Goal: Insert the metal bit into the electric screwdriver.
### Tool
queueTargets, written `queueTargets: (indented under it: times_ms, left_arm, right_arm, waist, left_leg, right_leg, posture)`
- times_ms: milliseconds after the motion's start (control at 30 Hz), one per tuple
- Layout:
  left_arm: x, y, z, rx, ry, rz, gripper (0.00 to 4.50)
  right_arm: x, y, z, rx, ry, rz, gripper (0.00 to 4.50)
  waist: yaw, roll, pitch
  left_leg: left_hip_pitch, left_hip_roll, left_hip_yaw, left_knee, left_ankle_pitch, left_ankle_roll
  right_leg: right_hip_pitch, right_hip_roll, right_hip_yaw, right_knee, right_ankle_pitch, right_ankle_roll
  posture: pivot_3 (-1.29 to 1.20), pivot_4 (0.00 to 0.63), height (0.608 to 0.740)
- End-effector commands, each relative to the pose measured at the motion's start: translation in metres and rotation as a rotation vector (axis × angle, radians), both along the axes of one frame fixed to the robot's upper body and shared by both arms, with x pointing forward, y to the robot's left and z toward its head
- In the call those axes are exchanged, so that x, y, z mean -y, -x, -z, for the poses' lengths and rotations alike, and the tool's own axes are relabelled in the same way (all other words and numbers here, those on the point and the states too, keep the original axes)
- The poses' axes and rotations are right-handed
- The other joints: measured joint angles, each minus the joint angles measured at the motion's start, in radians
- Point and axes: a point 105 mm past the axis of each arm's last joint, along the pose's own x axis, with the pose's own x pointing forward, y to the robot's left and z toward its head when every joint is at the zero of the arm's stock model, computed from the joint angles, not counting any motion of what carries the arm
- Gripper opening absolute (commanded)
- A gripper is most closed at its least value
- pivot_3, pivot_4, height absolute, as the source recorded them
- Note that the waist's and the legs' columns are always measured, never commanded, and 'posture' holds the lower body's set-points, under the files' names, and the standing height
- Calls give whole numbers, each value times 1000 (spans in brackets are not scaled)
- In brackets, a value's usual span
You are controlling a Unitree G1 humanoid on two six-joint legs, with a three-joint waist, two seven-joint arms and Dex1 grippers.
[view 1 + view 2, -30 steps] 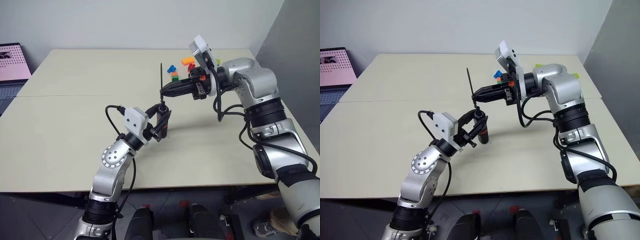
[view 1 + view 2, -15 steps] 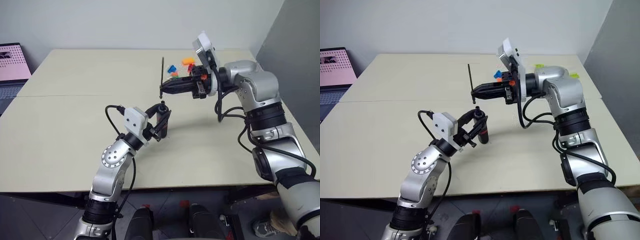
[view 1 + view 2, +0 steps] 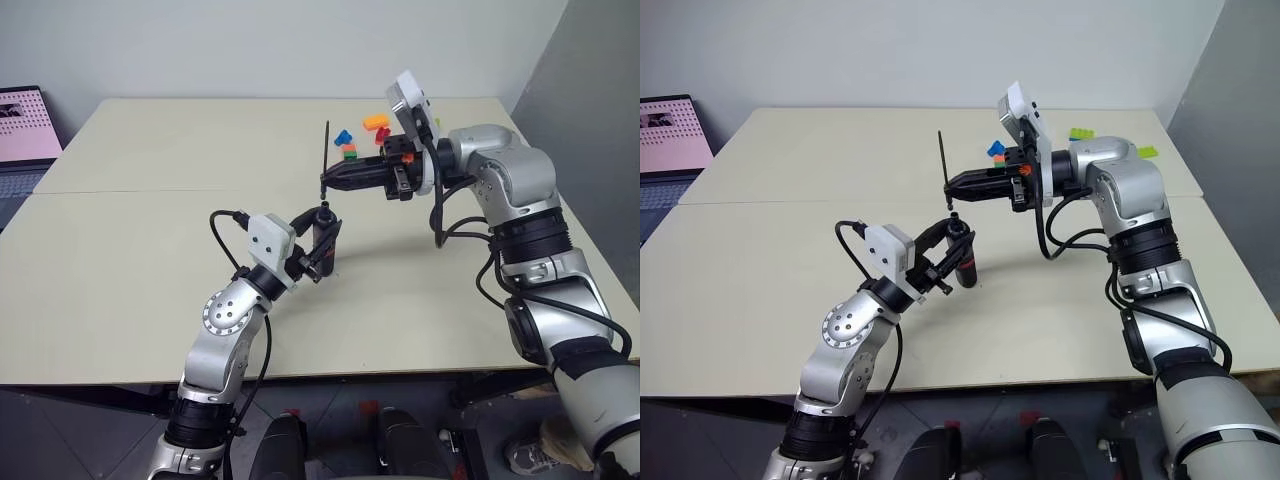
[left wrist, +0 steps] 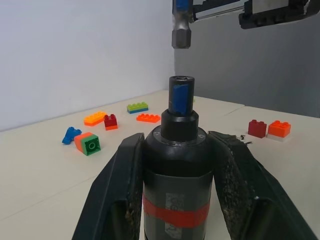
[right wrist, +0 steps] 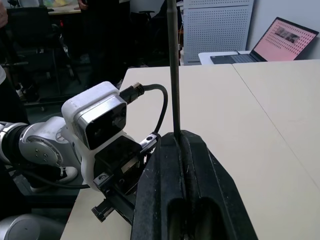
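My left gripper is shut on the electric screwdriver, a black cylinder with a red band. It stands upright over the table's middle with its socket end pointing up. My right gripper reaches in level from the right. It is shut on the lower part of the metal bit, a thin dark rod standing upright. The bit's lower end hangs a short way above the screwdriver's socket, apart from it. In the right wrist view the bit rises from between the closed fingers.
Several coloured toy bricks lie scattered on the beige table behind the grippers, also seen as bricks in the left wrist view. A laptop sits off the table's far left corner.
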Motion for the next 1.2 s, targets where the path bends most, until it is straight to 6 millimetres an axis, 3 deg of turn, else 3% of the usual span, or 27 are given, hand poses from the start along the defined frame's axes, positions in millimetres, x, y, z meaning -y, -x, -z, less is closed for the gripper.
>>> queueTargets:
  times_ms: [33,1200]
  left_arm:
    - [-3,0,-8,31,2,-11,1619]
    - [-2,0,-8,32,-5,-2,1619]
  right_arm:
    - [-1,4,-7,54,-8,-11,0]
    - [1,3,4,80,38,-4,0]
  waist:
    - [0,0,0]
    - [0,0,0]
  left_leg:
    - [0,0,0,0,0,0]
    - [0,0,0,0,0,0]
  right_leg:
    - [0,0,0,0,0,0]
    - [0,0,0,0,0,0]
  posture:
    - [0,150,740]
    - [0,150,740]
